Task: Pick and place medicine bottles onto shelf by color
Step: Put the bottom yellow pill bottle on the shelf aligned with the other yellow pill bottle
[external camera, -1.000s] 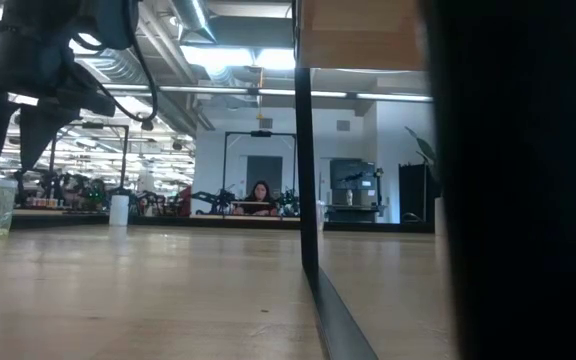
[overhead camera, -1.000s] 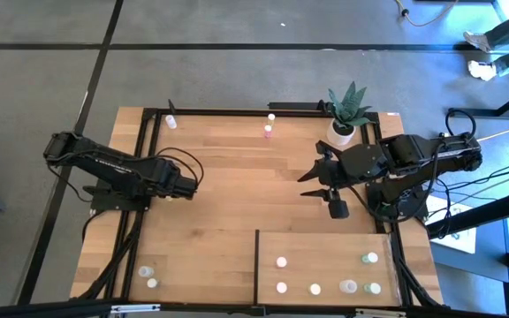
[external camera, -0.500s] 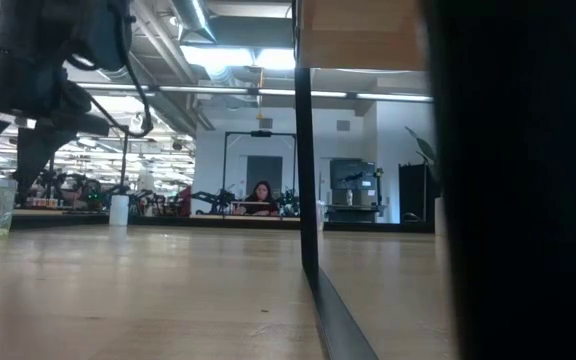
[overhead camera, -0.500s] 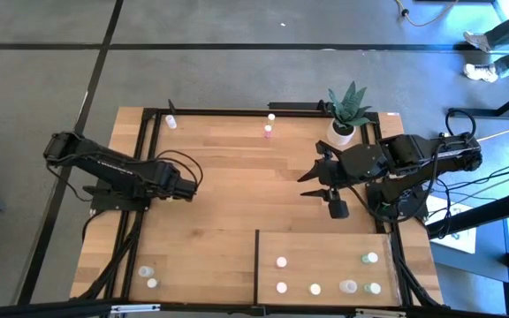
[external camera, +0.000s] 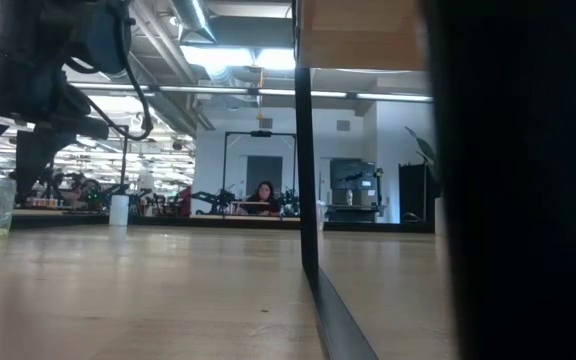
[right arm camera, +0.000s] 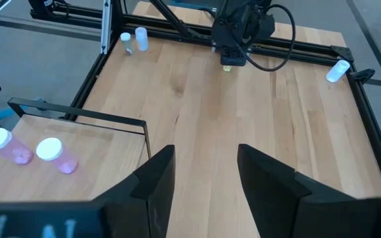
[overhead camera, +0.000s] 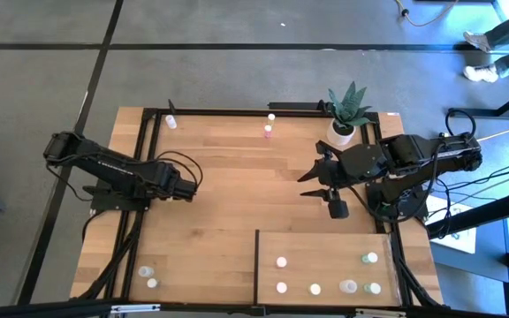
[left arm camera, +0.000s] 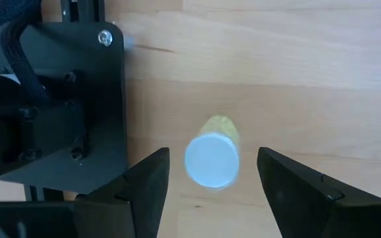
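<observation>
A pale yellow medicine bottle (left arm camera: 211, 158) with a white cap stands upright on the tabletop. My left gripper (overhead camera: 190, 184) points down over it, open, with one finger (left arm camera: 147, 188) on each side and a gap to both. The high view hides this bottle under the gripper. My right gripper (right arm camera: 207, 175) is open and holds nothing, raised at the table's right (overhead camera: 310, 183). The shelf (overhead camera: 325, 247) lies at the near right with several bottles standing on it, two pink ones (right arm camera: 5, 147) among them.
Two bottles (overhead camera: 149, 276) stand at the near left corner. More bottles (overhead camera: 269, 131) stand along the far edge, one (overhead camera: 171, 122) at the far left. A potted plant (overhead camera: 347, 110) stands at the far right. The shelf's dark upright edge (external camera: 306, 150) rises mid-table.
My left gripper has come down toward the tabletop around the yellow bottle, then held still. The right arm has kept still.
</observation>
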Controlling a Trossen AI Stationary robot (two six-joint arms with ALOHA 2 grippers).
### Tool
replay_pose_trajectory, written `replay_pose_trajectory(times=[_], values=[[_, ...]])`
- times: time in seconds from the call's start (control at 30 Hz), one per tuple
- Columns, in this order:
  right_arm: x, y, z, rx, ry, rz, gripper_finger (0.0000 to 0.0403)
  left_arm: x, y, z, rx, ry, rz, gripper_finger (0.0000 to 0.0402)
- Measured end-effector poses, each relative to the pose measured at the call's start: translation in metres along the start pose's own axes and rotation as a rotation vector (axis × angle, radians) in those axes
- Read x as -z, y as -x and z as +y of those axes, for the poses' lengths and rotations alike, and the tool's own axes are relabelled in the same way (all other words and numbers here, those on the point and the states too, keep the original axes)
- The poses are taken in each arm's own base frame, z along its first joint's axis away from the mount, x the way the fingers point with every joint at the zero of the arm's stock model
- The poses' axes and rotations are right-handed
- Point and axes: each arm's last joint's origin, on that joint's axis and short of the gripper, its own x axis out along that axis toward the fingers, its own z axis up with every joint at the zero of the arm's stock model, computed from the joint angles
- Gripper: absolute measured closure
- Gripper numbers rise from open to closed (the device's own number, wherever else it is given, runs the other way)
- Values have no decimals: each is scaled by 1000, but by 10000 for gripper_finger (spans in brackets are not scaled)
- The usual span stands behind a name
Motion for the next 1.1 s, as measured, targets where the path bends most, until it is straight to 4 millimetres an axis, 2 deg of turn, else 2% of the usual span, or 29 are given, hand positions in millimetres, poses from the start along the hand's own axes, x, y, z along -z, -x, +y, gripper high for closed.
replay_pose_trajectory(times=[0.5, 0.9, 1.1], values=[[0, 0, 0, 0, 0, 0, 236, 2, -6, -5, -41, 2, -14, 183], [0, 0, 0, 2, 3, 4, 236, 2, -6, -9, 12, -2, -30, 269], [0, 0, 1, -16, 4, 5, 236, 2, -6, -9, 13, -3, -40, 291]])
